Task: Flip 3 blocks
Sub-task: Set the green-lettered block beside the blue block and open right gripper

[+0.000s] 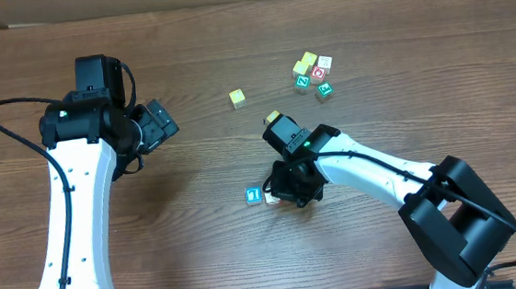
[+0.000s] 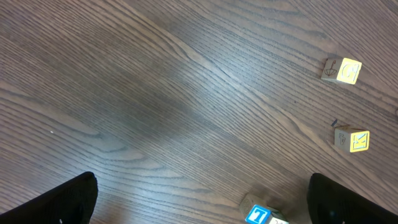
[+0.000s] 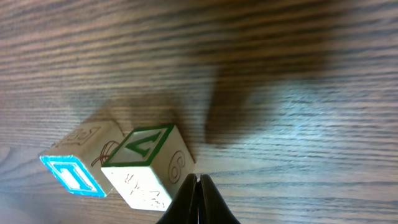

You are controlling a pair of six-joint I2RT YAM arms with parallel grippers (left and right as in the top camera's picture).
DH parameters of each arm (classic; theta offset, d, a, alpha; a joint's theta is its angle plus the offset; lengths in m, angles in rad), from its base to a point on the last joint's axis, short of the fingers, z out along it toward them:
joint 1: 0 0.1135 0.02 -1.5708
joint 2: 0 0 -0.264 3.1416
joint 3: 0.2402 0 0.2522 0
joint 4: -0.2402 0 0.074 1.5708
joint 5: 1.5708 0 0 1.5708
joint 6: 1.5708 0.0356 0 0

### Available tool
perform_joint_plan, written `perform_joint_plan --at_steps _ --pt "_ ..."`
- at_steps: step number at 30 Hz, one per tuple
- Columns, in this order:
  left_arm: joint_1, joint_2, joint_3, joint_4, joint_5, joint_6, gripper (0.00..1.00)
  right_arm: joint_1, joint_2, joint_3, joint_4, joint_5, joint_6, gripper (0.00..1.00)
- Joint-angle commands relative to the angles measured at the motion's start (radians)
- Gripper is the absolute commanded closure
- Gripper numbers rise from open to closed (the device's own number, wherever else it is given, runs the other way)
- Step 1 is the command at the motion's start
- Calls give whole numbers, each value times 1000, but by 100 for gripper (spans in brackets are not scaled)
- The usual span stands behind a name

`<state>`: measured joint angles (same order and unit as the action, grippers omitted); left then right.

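On the wooden table (image 1: 185, 39), blue face with a white mark turned up: the blue block (image 1: 253, 195).

Cream-white block (image 3: 146, 168): right against the blue block's right side, touching or very nearly so. In the right wrist view, a green-framed letter on one face.

Right gripper (image 3: 198, 186): fingers pressed together with nothing pinched between them. Tips low at the table just beside the cream-white block, on the side away from the blue block. Contact with that block not clear.

Pale yellow block (image 1: 237, 97): well apart from the blue block, almost straight beyond it, away from the arm bases, alone on bare wood.

Second yellow block (image 1: 273, 117): beyond and slightly right of the blue block, nearer to it than the pale yellow block, partly hidden by the right arm.

Cluster of small cubes (image 1: 312, 74), yellow, red-marked and green-marked: farther beyond and right of the blue block.

Left gripper (image 1: 160, 124): jaws spread wide, empty, held above the table, well left of the blue block and beyond it.
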<state>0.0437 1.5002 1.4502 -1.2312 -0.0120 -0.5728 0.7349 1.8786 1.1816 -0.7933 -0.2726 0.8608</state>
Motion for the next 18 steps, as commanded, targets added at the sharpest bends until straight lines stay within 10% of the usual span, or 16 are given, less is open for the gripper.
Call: perform_joint_plan --at_steps 1,18 --pt "2 7 6 2 -2 4 0 24 -4 -6 12 10 8 96" --pt "2 7 6 2 -2 4 0 29 -4 -6 59 82 7 91"
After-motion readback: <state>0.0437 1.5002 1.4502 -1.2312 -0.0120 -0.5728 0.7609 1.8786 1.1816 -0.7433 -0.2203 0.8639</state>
